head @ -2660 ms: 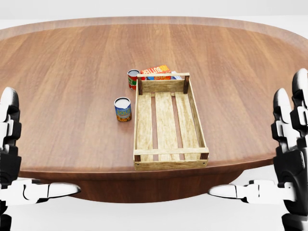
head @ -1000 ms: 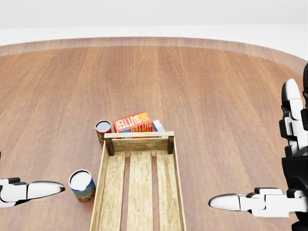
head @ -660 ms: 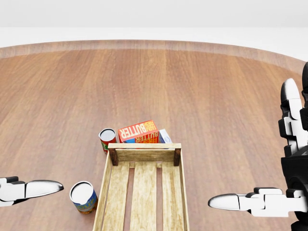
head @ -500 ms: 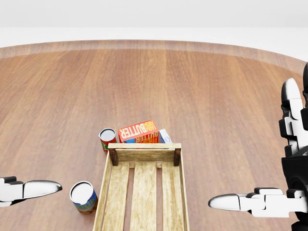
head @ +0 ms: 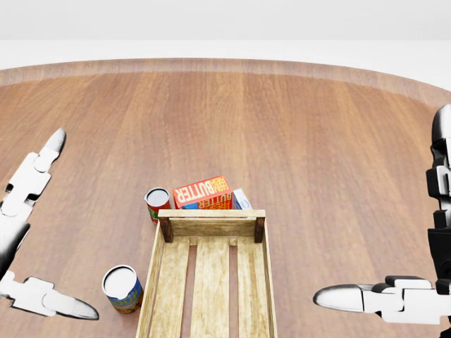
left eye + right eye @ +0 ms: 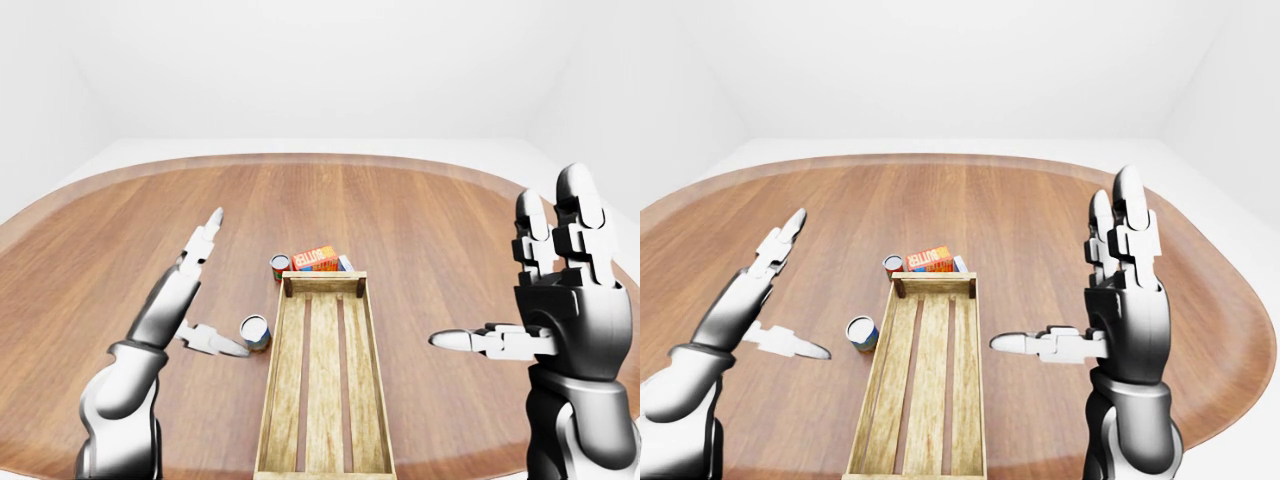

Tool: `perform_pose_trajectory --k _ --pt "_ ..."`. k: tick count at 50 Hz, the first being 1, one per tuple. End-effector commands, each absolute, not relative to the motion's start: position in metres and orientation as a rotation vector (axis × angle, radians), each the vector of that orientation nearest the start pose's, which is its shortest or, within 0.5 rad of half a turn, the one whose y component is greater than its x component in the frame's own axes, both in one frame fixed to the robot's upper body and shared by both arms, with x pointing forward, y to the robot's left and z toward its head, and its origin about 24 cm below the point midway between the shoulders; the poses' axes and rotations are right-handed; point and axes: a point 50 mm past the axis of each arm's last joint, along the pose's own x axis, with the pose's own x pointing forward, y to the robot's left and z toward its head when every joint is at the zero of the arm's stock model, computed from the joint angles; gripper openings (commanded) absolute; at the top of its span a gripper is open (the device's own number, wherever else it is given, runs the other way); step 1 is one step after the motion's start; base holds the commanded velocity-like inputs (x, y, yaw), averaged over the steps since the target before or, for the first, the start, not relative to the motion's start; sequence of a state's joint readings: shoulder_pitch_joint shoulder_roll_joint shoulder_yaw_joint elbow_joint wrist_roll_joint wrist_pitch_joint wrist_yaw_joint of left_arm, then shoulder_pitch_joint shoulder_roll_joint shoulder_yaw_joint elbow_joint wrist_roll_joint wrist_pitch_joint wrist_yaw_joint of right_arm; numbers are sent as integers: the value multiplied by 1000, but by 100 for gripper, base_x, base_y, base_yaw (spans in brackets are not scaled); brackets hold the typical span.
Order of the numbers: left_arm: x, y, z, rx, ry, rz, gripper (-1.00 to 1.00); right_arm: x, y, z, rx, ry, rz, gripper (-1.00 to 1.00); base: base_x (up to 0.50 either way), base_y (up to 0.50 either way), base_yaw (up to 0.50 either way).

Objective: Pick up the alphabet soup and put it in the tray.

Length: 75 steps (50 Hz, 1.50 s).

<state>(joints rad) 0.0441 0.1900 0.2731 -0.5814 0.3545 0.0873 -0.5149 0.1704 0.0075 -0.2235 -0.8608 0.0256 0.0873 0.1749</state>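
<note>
The reach toward the can is judged to be the step in hand; nothing is grasped yet. The alphabet soup [image 5: 122, 289], taken to be the blue-and-yellow can with a pale lid, is seen upright on the table [image 5: 317, 141], just beside the tray's left wall at about 9 o'clock from the tray [image 5: 211, 282] in the head view. The label cannot be read, so the identification is a judgement. A second can, the red can [image 5: 156, 204], stands at about 11 o'clock from the tray's far end, beside the butter box [image 5: 203, 192], which lies just beyond the tray's top wall.

The left hand [image 6: 195, 300] is held over the table to the left of the soup can, its fingers held straight and together and its thumb pointed toward the can; no contact is shown, though the thumb tip appears near the can in the left-eye view. The right hand [image 6: 1110, 300] is raised at 3 o'clock from the tray, fingers extended upward and thumb stretched out, nothing held.

The tray is seen to be empty. For the next move, the left hand would need to be brought down around the can's side, with fingers and thumb on opposite faces, before closure. Care is called for so that the can is not knocked over or pushed against the tray wall.
</note>
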Motion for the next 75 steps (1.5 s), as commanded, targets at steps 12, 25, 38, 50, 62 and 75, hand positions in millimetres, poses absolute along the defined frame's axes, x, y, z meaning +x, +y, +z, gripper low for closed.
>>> perform_pose_trajectory --k 12,25,38,50,62,75 --pt "253 226 106 1224 187 -131 100 167 -189 193 -144 -625 -76 100 0 0 0" --pt "274 211 67 1294 283 -227 100 165 -188 196 -144 -641 -81 100 0 0 0" --pt "278 200 38 1360 322 -278 100 165 -188 196 -143 -644 -80 100 0 0 0" --pt "285 194 25 1348 341 -298 100 165 -189 196 -140 -642 -82 100 0 0 0" --pt "294 190 14 1349 358 -302 100 165 -189 196 -139 -644 -84 100 0 0 0" --pt "302 194 -1 1323 384 -314 100 166 -189 195 -134 -638 -84 100 0 0 0"
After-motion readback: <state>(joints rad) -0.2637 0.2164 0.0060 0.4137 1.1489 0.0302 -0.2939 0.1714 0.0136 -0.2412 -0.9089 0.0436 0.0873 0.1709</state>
